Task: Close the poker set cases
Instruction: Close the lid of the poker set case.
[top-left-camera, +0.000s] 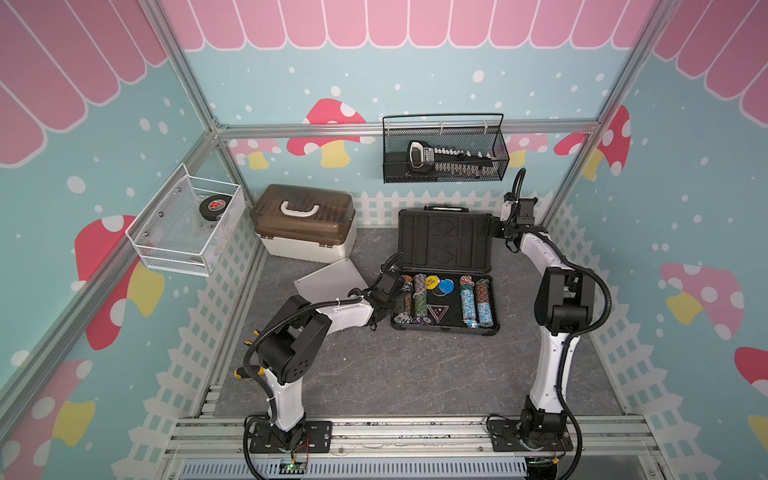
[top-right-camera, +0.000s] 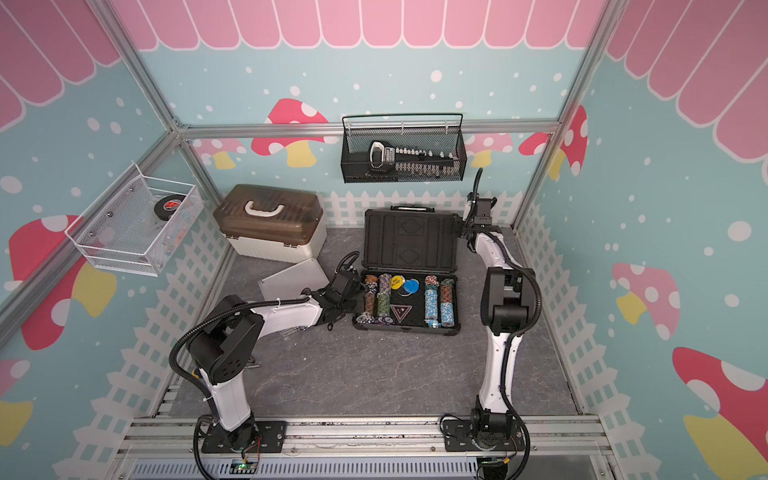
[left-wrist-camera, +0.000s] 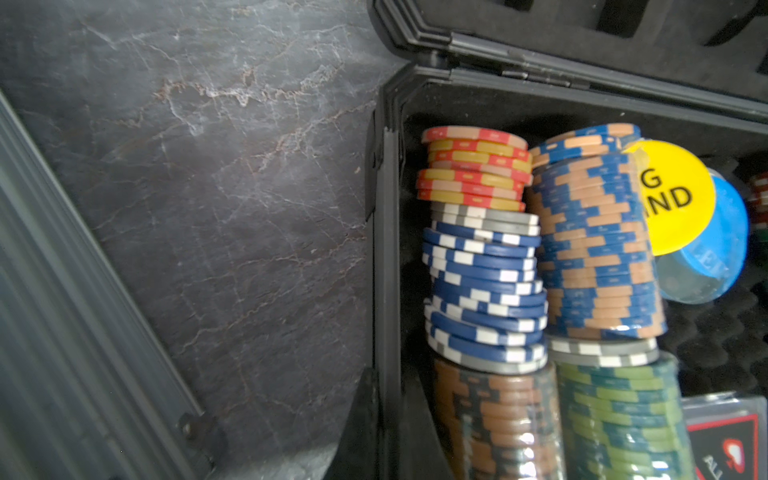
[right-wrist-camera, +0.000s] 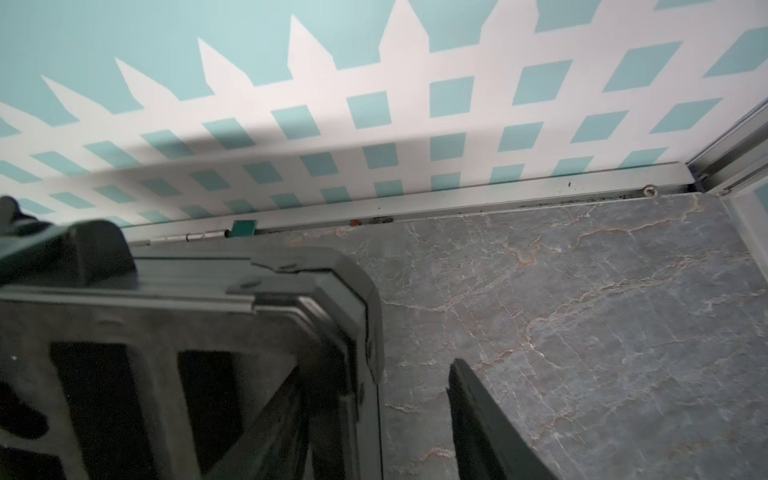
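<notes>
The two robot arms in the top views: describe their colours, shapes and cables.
Both the left arm and right arm have smooth white link shells, bulky black joint housings and black ribbed cable hoses looping alongside. Each stands on a black base plate; left gripper and right gripper are black.

light: bright, even | shadow: soft band across fence wall (right-wrist-camera: 174, 145) | blur: both wrist views, near edges

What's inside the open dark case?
In the dark case: chip stacks, a yellow Big Blind button, a blue disc, a black triangular marker. Whatever lies under the stacks is covered.
</notes>
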